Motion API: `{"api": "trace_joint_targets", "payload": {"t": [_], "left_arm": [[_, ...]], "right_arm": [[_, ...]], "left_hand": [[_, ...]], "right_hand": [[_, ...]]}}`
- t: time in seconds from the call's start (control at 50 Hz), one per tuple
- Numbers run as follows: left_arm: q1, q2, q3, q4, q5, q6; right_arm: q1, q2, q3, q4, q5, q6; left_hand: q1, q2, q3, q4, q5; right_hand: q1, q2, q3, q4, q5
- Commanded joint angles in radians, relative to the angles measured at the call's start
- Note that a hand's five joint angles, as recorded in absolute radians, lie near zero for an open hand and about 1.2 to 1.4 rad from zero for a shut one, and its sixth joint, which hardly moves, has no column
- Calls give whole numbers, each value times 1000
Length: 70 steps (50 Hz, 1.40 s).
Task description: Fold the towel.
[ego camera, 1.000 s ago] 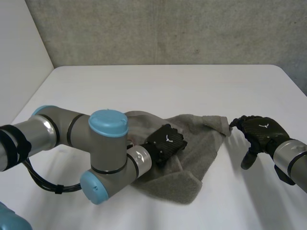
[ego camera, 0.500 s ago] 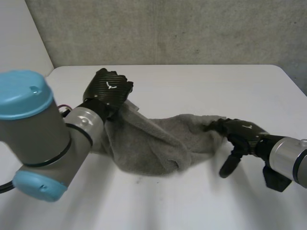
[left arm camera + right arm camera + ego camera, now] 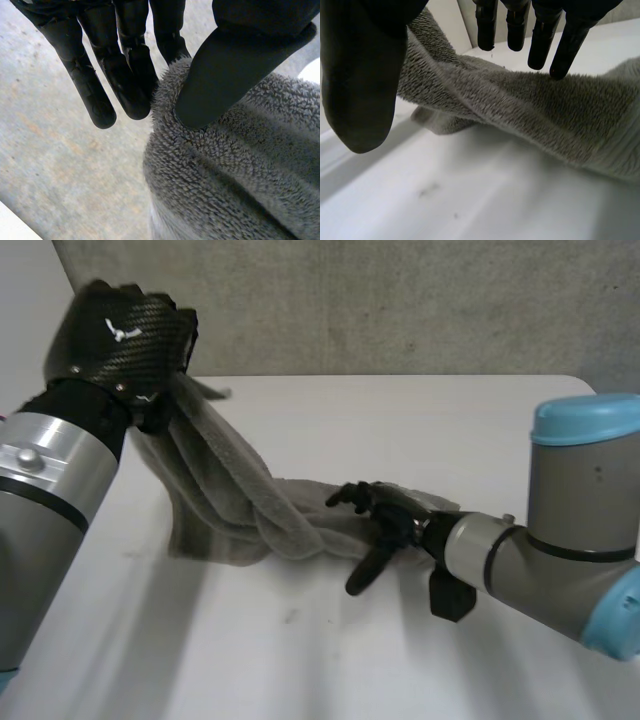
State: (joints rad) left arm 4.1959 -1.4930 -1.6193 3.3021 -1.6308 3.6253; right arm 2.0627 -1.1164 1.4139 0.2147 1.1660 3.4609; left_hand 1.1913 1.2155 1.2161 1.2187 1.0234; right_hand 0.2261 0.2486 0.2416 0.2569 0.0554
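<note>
Towel [image 3: 232, 485] pinched in raised left robot hand [image 3: 122, 335] (right robot hand [image 3: 392, 516] splayed).

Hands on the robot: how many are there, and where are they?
2. The left hand is up high at the left, pinching one end of the grey towel. The right hand is low over the towel's other end, fingers straight.

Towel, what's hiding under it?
The white table. The left hand pinches the towel up high by one end, so bare table shows beneath the hanging part. Anything under the bunched part is covered.
</note>
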Motion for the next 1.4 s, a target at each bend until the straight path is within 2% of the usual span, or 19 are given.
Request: {"api": "trace_joint_targets", "payload": {"t": [0.02, 0.36, 0.4, 0.42, 0.44, 0.46, 0.48, 0.52, 0.56, 0.62, 0.66, 0.68, 0.72, 0.78, 0.94, 1.02, 1.16, 1.28, 1.4], "left_arm": [[-11, 74, -5, -1, 0, -14], [-25, 88, 47, -1, -1, -79], [-23, 88, 44, -1, -1, -79], [-23, 88, 44, -1, -1, -79], [-22, 86, 41, -1, -1, -79], [-16, 85, 35, 1, -1, -79], [-16, 85, 35, 1, -1, -79], [-10, 85, 29, 1, -1, -79], [6, 80, 13, 1, 2, -79], [35, 76, -16, 1, 11, -74], [48, 71, -28, 2, 14, -74], [49, 71, -28, 2, 14, -74], [65, 63, -45, 4, 17, -77], [72, 24, -62, 4, 16, -79], [53, -73, -114, 5, 17, -76], [52, -135, -119, 5, 17, -76], [41, -321, -9, 62, 12, -83], [36, -386, 171, 139, 3, -108], [36, -362, 340, 289, -59, -287]], "right_arm": [[85, 46, -124, 0, 50, 52], [295, 201, -401, 6, 127, 136], [307, 214, -415, 6, 132, 155], [307, 214, -415, 6, 132, 155], [307, 214, -411, 2, 141, 156], [307, 214, -411, 2, 141, 156], [307, 208, -402, -3, 168, 153], [297, 201, -400, -2, 224, 141], [274, 167, -412, 12, 328, 21], [251, 136, -414, 12, 357, -114], [218, 98, -432, 21, 377, -448], [218, 98, -432, 21, 377, -450], [218, 79, -449, 50, 389, -673], [217, 72, -451, 81, 399, -698], [201, 66, -434, 415, 386, -779], [177, 70, -417, 454, 388, -836], [129, 122, -478, 331, 389, -901], [85, 199, -711, 9, 389, -962], [42, 162, -753, -367, 321, -961]], "left_hand": [[205, 181, 180, 178, 198], [205, 181, 180, 178, 198], [205, 181, 180, 178, 198], [205, 181, 180, 178, 198], [205, 181, 180, 178, 198], [205, 181, 180, 178, 198], [205, 181, 180, 178, 198], [205, 181, 180, 178, 198], [205, 181, 180, 178, 198], [205, 181, 180, 178, 198], [205, 181, 180, 178, 198], [205, 181, 180, 178, 198], [205, 181, 180, 178, 198], [205, 181, 180, 178, 198], [205, 181, 180, 178, 198], [205, 181, 180, 178, 198], [205, 181, 180, 178, 198], [205, 181, 180, 178, 198], [205, 181, 180, 178, 198]], "right_hand": [[-52, -74, -67, -82, -55], [41, 18, 25, 10, 37], [356, 333, 340, 325, 352], [358, 335, 342, 327, 354], [733, 710, 717, 702, 729], [737, 714, 721, 706, 733], [1158, 1136, 1143, 1127, 1154], [1170, 1148, 1155, 1139, 1166], [1170, 1148, 1155, 1139, 1166], [1170, 1148, 1155, 1139, 1166], [1170, 1148, 1155, 1139, 1166], [1170, 1148, 1155, 1139, 1166], [1170, 1148, 1155, 1139, 1166], [1170, 1148, 1155, 1139, 1166], [1170, 1148, 1155, 1139, 1166], [1170, 1148, 1155, 1139, 1166], [1170, 1148, 1155, 1139, 1166], [1170, 1148, 1155, 1139, 1166], [1170, 1148, 1155, 1139, 1166]]}}
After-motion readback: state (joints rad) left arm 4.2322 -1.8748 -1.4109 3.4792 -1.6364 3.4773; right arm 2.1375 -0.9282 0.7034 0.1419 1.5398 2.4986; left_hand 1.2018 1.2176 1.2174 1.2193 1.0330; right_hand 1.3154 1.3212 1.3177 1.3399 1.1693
